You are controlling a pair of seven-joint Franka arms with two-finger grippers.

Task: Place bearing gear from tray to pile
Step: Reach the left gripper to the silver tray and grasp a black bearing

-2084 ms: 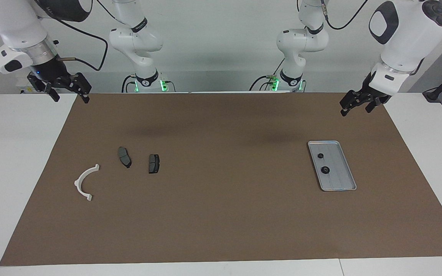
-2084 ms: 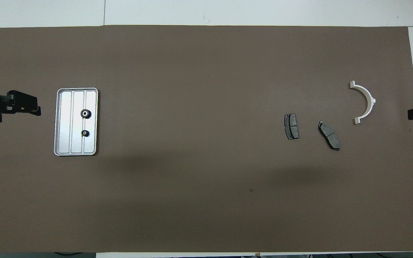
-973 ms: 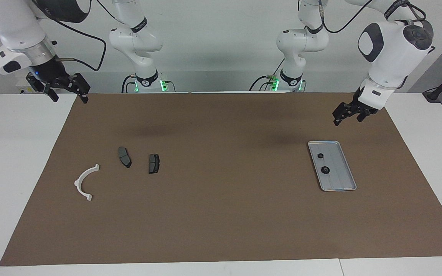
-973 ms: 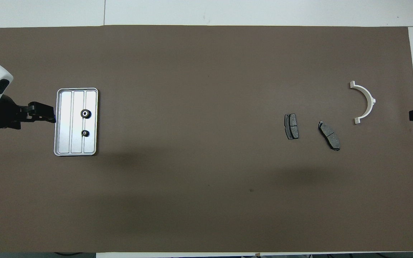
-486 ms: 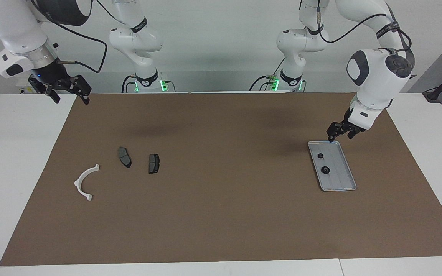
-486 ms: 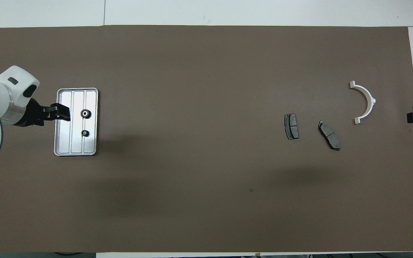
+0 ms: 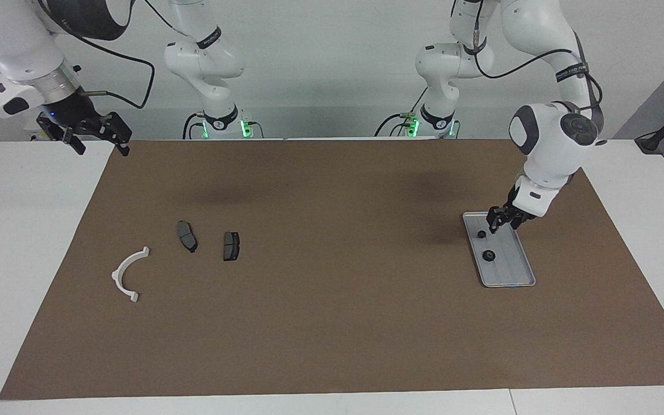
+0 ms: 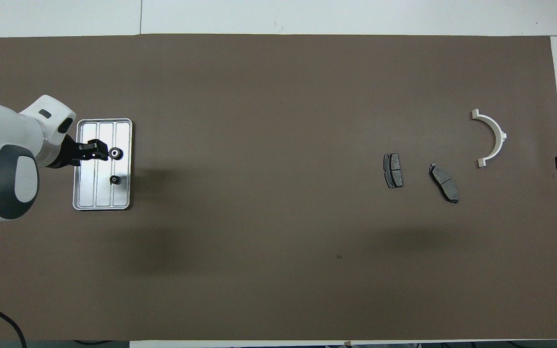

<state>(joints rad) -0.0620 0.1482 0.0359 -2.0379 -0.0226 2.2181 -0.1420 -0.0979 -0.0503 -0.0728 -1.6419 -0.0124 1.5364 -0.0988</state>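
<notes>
Now I have the left tool (image 7: 496, 223) low over the tray (image 7: 513, 271), near its middle, beside the larger gear; how wide its fingers stand I cannot tell, and it holds nothing. The larger gear (image 7: 488, 256) lies mid-tray. The right tool (image 7: 98, 138) waits, spread wide, above the bench (image 7: 32, 230) edge. The pile, a bracket (image 7: 126, 274) and two pads (image 7: 187, 236), lies toward the right arm's end.

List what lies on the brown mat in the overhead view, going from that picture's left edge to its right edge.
tray with two gears on it and the left gripper over it → rectangular brake pad → slanted brake pad → white half-ring bracket.
</notes>
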